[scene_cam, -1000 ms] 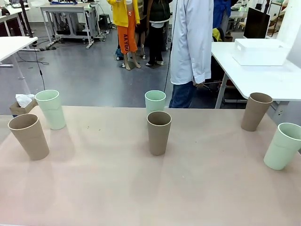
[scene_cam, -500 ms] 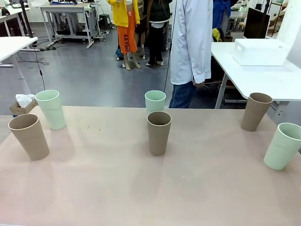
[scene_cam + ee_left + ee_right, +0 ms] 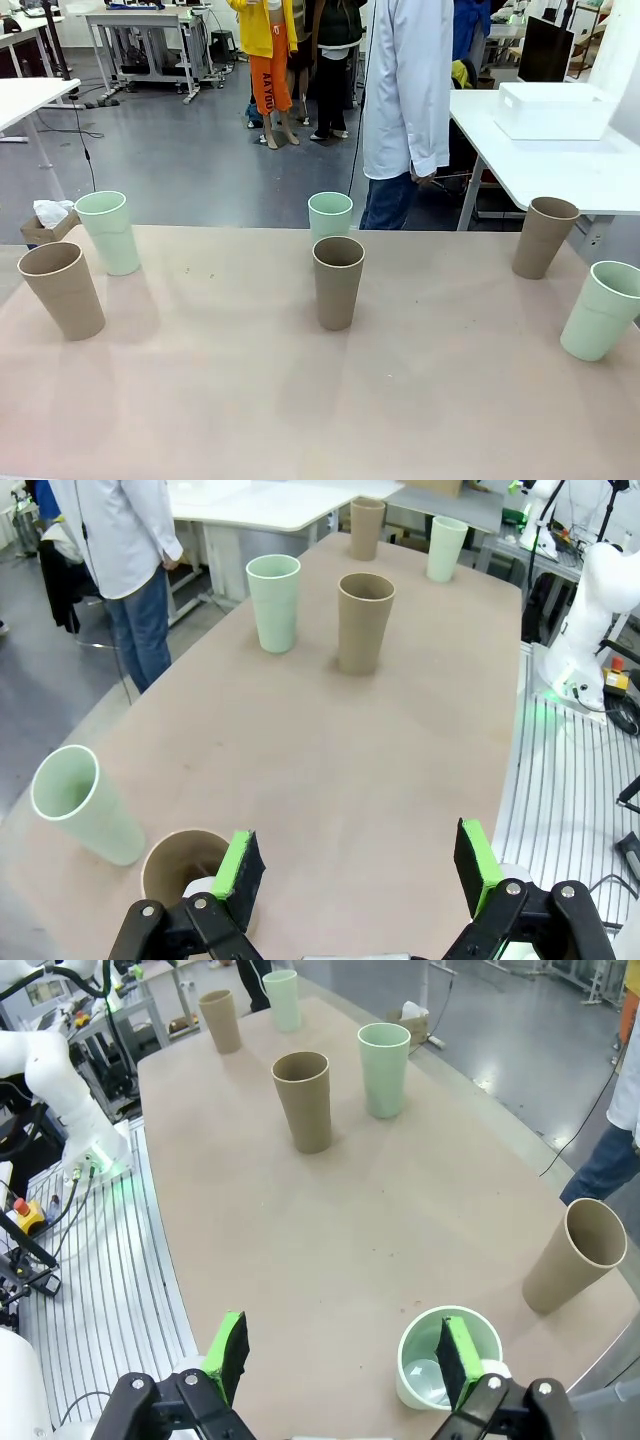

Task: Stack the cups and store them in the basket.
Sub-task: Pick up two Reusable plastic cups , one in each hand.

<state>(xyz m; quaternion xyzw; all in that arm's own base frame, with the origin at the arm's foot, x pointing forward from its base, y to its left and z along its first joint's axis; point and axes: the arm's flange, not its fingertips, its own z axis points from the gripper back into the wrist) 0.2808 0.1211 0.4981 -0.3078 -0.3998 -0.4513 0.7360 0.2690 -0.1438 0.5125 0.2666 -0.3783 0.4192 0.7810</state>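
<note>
My left gripper (image 3: pixel 357 865) stands wide open, green pads far apart over the bare table (image 3: pixel 250 400), and my right gripper (image 3: pixel 345 1348) is spread just as wide (neither has a cup in its grasp). All six cups stand mouth-up and apart from one another on the table. By the left edge is the left tan cup (image 3: pixel 62 290), and just behind it, toward the far left corner, the left mint cup (image 3: pixel 108 232). In my left wrist view these two sit close under my fingers, the tan one partly behind one pad. At the middle of the far edge stands the middle mint cup (image 3: pixel 330 217), with the middle tan cup (image 3: pixel 338 282) just in front of it, toward the table's centre. Near the far right corner is the right tan cup (image 3: pixel 544 236). At the right edge, nearer to me, is the right mint cup (image 3: pixel 600 310), which my right wrist view shows partly behind one of my pads. The basket (image 3: pixel 555 110) sits on a separate white table (image 3: pixel 600 175) beyond the far right corner, well apart from every cup. A person in a white coat (image 3: pixel 408 90) stands past the far edge, beside that white table.
</note>
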